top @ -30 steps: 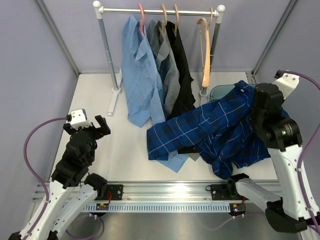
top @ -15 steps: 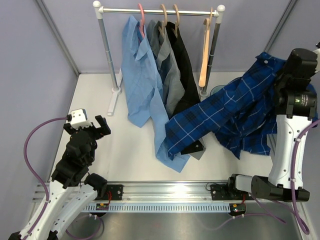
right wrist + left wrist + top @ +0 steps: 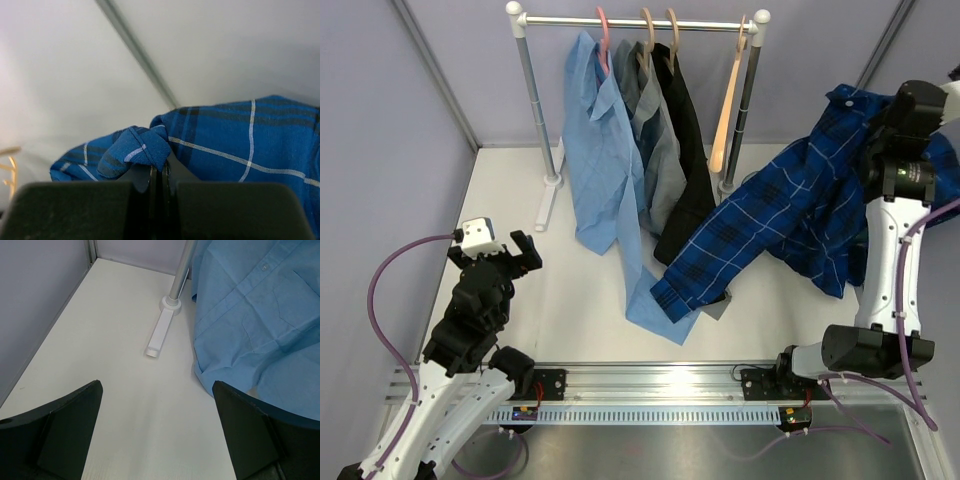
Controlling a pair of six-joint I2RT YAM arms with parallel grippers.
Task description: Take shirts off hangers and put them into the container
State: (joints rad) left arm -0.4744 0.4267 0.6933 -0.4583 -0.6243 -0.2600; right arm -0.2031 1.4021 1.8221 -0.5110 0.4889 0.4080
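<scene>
Your right pincer (image 3: 160,172) pinches a fold of the plaid shirt (image 3: 770,215). Soft and light, it hangs limp, so grip bunched cloth. Your left pincer (image 3: 156,405) stands wide.

A white-and-steel rail stand (image 3: 535,100) rises at the back of the white table (image 3: 570,300), with lavender walls (image 3: 390,150) around.

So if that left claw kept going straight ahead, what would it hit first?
The left gripper would probably meet the back wall or the rail stand's left post; the light blue shirt hangs to the right of that line. Depth is unclear.
</scene>
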